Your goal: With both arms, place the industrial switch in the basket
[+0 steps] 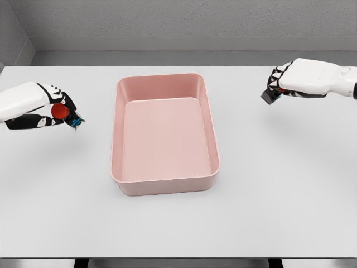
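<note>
We see two small switches, one per hand. Left hand (58, 114), at the left edge, is curled around a small industrial switch with a round red button and dark body (62, 112); red face points roughly toward us and right, dark end with a blue spot sticks out to the right past the fingers. Its long axis looks near-horizontal, left to right, but too much is covered to be sure.

Right hand (279, 86), upper right, is closed on a second dark switch (271, 96); a bit of red shows under the fingers, and the dark block end pokes out down-left, toward the basket. Both hands are held above the bench, shadows below them.

Rounded rectangular pink plastic basket (165, 187) sits mid-bench, long axis running away from us, nothing inside. Both switches are outside it, one well off each side.

Plain white flat bench (178, 223), grey wall behind, grey corner at upper left.

Open bench all round the basket: wide strips left and right, a broad one in front, a narrower one behind. Front bench edge shows at the bottom.
</note>
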{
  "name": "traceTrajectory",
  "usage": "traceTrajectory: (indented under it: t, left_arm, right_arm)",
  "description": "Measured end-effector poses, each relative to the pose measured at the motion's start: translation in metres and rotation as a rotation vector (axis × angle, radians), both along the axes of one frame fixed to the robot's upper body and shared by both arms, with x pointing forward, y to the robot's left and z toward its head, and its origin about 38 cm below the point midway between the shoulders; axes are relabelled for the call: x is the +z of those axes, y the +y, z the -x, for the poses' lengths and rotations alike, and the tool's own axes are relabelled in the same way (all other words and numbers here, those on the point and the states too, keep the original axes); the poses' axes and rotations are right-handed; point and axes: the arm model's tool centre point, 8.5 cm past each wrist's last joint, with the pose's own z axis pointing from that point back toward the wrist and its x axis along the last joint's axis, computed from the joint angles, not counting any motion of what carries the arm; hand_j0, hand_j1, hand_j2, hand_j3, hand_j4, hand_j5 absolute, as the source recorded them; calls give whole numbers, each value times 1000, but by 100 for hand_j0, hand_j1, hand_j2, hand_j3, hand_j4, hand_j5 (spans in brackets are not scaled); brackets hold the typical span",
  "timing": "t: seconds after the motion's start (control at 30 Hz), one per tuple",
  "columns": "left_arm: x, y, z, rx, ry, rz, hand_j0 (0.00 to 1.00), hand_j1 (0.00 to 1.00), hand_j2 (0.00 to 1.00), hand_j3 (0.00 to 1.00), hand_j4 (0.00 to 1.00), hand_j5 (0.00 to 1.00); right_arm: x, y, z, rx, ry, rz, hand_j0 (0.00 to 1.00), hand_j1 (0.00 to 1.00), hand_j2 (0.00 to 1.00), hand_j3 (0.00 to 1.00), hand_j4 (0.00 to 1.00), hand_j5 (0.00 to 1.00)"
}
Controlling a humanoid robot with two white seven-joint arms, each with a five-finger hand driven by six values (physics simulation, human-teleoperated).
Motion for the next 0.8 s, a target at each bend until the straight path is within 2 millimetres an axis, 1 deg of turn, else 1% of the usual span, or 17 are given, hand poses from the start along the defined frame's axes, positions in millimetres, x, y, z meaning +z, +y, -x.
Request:
traceTrajectory:
  t: [0.17,0.27,0.43,0.57,0.8]
  left_arm:
    - [8,-4,-2,-12,-18,11,49,49,49,49,49,49]
    - [9,-12,-2,-32,-25,27,50,50,50,50,50,50]
    - [11,-34,0,-87,-42,63,50,50,50,50,50,50]
    - [13,-52,6,-138,-54,83,50,50,50,50,50,50]
    - [21,-73,12,-201,-82,111,50,50,50,50,50,50]
  right_arm:
    - [9,17,8,58,-30,5,45,45,45,45,45,45]
    - [14,27,14,94,-47,6,45,45,45,45,45,45]
    - [22,40,21,139,-72,12,43,43,43,43,43,43]
    - [30,48,24,163,-92,16,43,43,43,43,43,43]
    - [38,62,31,209,-119,14,43,43,43,43,43,43]
